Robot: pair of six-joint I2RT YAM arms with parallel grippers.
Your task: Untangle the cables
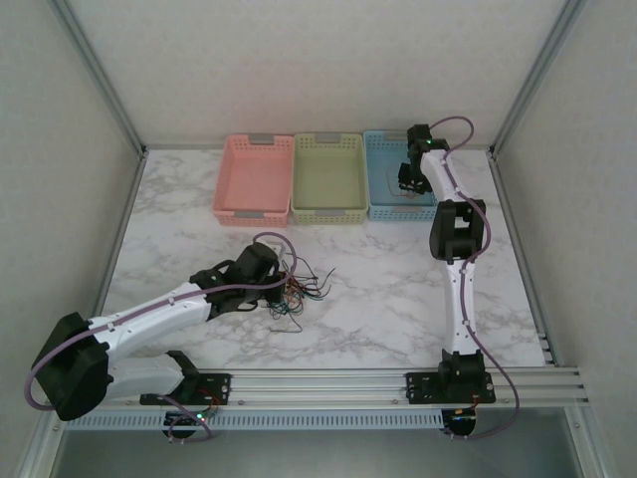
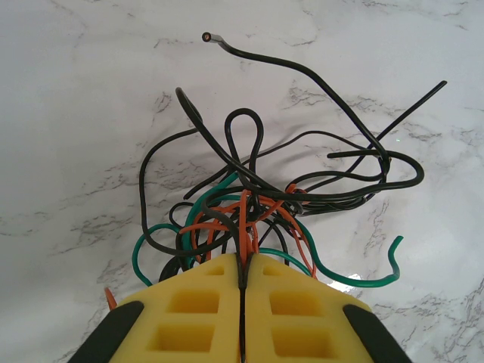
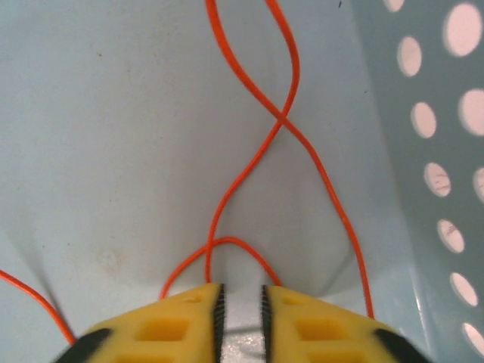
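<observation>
A tangled clump of cables (image 1: 301,289) in black, orange and green lies on the marble table, left of centre. My left gripper (image 1: 280,284) is at its left side. In the left wrist view the yellow jaws of the left gripper (image 2: 243,261) are shut on orange and black strands of the cables (image 2: 287,189), which fan out ahead. My right gripper (image 1: 409,183) hangs inside the blue basket (image 1: 384,211). There the right gripper (image 3: 240,291) is open with a narrow gap and nothing between the jaws, just above thin orange cables (image 3: 283,117) lying on the basket floor.
A pink basket (image 1: 254,213) and a green basket (image 1: 328,213) stand to the left of the blue one at the back. The blue basket's perforated wall (image 3: 423,136) is close on the right of the right gripper. Enclosure walls bound the table.
</observation>
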